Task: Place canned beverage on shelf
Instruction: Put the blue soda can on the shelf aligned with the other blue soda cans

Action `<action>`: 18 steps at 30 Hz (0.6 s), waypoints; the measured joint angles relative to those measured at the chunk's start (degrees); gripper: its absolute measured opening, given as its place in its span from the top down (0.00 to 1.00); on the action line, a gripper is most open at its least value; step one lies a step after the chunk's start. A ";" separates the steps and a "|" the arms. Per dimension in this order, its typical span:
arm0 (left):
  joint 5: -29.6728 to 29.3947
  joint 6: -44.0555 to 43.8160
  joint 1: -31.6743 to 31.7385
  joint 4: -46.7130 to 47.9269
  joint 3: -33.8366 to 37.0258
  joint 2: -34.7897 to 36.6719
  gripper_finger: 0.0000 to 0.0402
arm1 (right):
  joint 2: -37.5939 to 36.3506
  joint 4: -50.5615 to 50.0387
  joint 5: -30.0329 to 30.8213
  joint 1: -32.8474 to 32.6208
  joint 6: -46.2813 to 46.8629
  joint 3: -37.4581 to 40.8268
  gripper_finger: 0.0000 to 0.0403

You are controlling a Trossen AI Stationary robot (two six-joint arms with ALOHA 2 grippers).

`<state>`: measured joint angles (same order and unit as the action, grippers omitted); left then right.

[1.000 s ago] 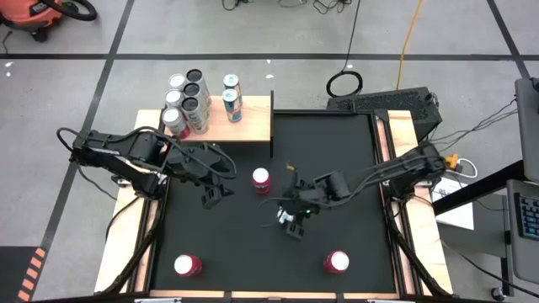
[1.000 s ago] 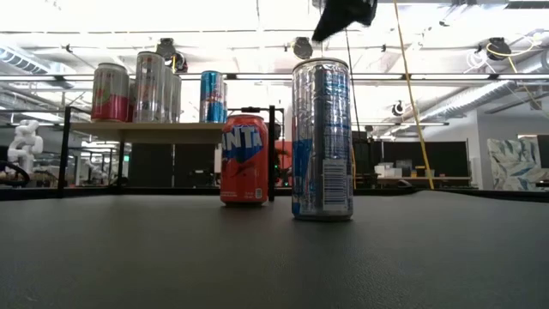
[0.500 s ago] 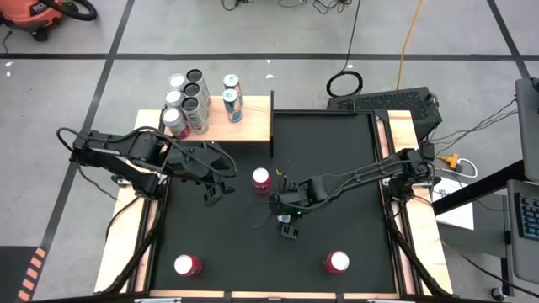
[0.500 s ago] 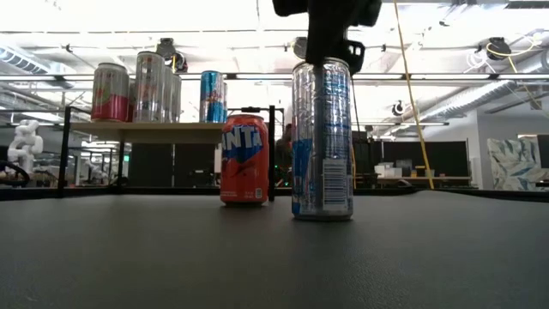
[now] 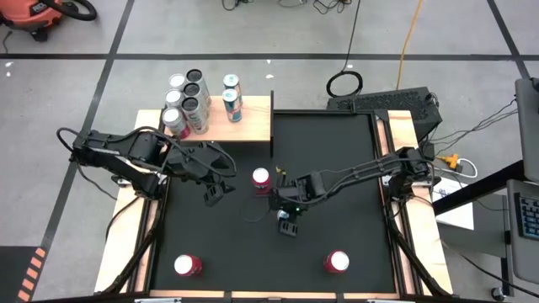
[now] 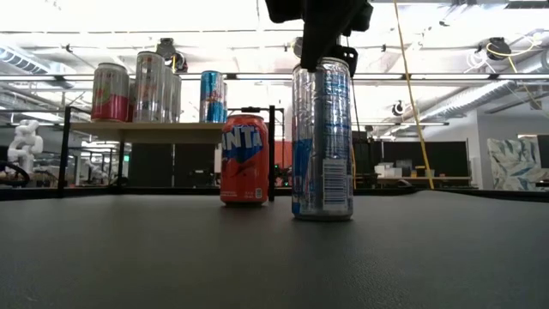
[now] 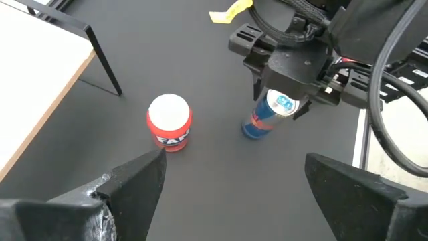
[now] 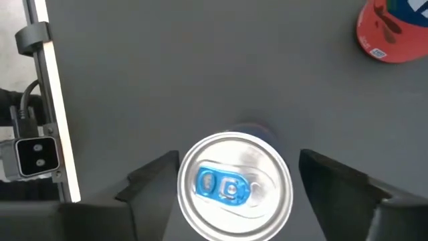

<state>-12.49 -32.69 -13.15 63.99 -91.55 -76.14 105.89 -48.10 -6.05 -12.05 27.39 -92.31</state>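
The step in hand looks like the pick: the right gripper (image 8: 231, 194) hangs straight over the tall can (image 6: 322, 137) that stands upright near the middle of the mat (image 5: 354, 194), its fingers (image 8: 338, 177) either side of the can's top. From the right wrist view a gap shows between each finger and the rim, so the claw is spread round the can and not pinching it yet; the can stands on the mat. An orange can (image 5: 261, 178) stands just beyond it, nearer the shelf, apart from it.

The shelf (image 5: 248, 122) sits at the far left corner, with several cans (image 5: 187, 101) already grouped on its left part and bare board on its right. The left gripper (image 5: 215, 192) waits near the shelf's front edge, spread and empty.

Next, I judge, the right claw must come lower on the can's body, close squarely, lift clear of the orange can and carry far-left to the bare board. A slim, tall can may tip if gripped too high.
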 joint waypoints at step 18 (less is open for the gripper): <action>-0.65 -0.01 0.00 0.00 0.00 0.00 0.10 | 1.25 0.11 -0.14 -0.04 -1.56 -0.31 0.51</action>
<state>-13.14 -32.70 -13.15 63.99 -91.55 -76.14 107.13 -47.99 -6.20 -12.10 25.84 -92.62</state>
